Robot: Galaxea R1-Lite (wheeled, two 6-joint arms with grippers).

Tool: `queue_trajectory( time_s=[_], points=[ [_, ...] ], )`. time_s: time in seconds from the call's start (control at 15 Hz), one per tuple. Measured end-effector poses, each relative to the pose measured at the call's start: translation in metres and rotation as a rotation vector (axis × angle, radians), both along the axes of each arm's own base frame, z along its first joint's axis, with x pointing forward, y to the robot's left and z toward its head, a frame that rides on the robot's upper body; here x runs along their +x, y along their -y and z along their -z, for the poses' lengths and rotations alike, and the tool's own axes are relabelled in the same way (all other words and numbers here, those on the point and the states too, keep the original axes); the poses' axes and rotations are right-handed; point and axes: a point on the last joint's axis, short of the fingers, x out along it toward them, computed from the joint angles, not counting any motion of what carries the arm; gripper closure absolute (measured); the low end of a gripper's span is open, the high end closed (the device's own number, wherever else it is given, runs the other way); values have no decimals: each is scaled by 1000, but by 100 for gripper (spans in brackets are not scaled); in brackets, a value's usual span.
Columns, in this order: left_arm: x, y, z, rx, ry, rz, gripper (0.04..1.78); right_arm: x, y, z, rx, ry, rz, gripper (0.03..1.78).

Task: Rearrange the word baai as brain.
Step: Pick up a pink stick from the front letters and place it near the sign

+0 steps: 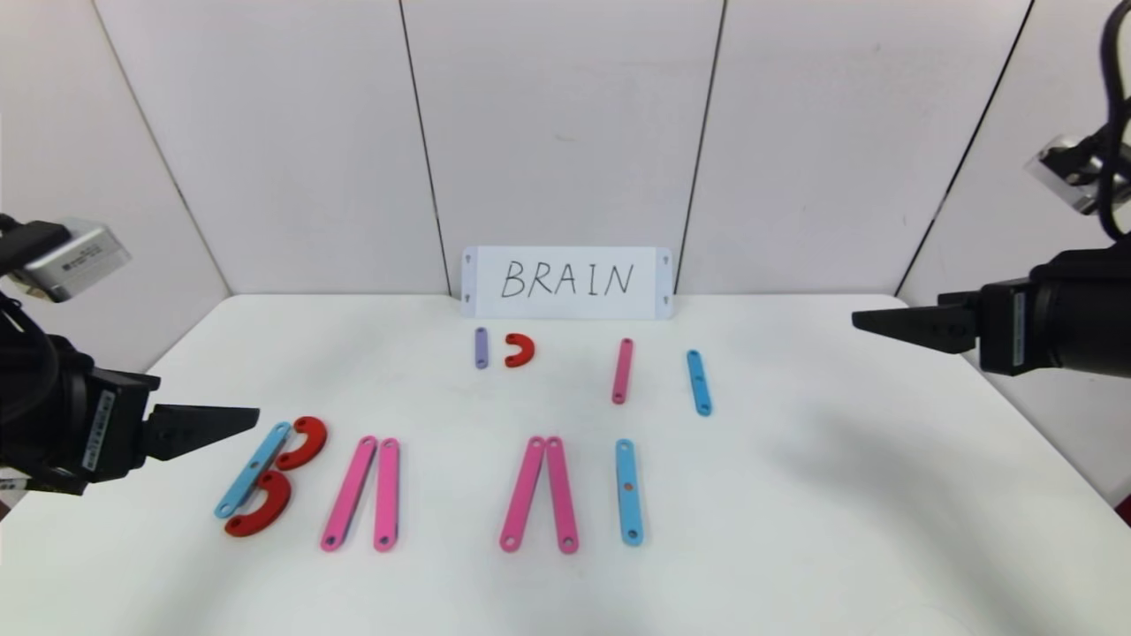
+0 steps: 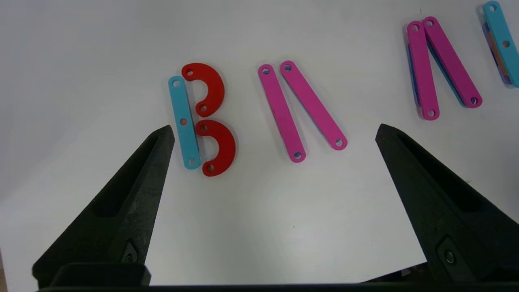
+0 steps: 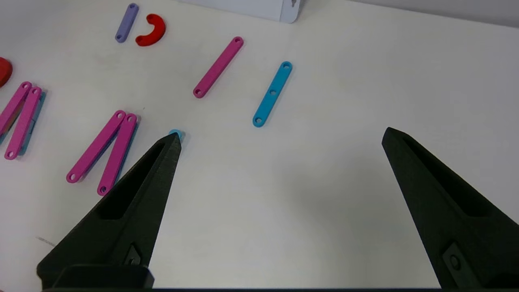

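The word lies in a row across the near table. Its B is a light-blue strip (image 1: 254, 469) with two red half-rings (image 1: 303, 442) (image 1: 261, 507). Two pairs of pink strips (image 1: 362, 492) (image 1: 539, 494) form the A shapes. A light-blue strip (image 1: 628, 491) is the I. Spare pieces lie farther back: a purple strip (image 1: 481, 347), a red half-ring (image 1: 519, 350), a pink strip (image 1: 623, 370), a light-blue strip (image 1: 699, 382). My left gripper (image 1: 249, 415) is open above the table just left of the B (image 2: 184, 121). My right gripper (image 1: 861, 320) is open, raised at the far right.
A white card (image 1: 566, 283) with handwritten BRAIN stands against the back wall. The white table (image 1: 795, 530) has bare surface at the front and on its right side. White wall panels close off the back.
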Motion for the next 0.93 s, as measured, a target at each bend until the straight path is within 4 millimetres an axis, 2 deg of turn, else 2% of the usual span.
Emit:
queue_trajectory(
  time_s=[0.33, 0.67, 0.93],
  points=[
    [23, 14, 19, 8, -105, 70, 8, 33, -8, 20, 12, -91, -60, 8],
    [49, 23, 50, 24, -245, 85, 8, 49, -13, 34, 23, -135, -89, 8],
    [69, 25, 76, 29, -349, 59, 8, 56, -15, 46, 19, -179, -86, 8]
  ],
)
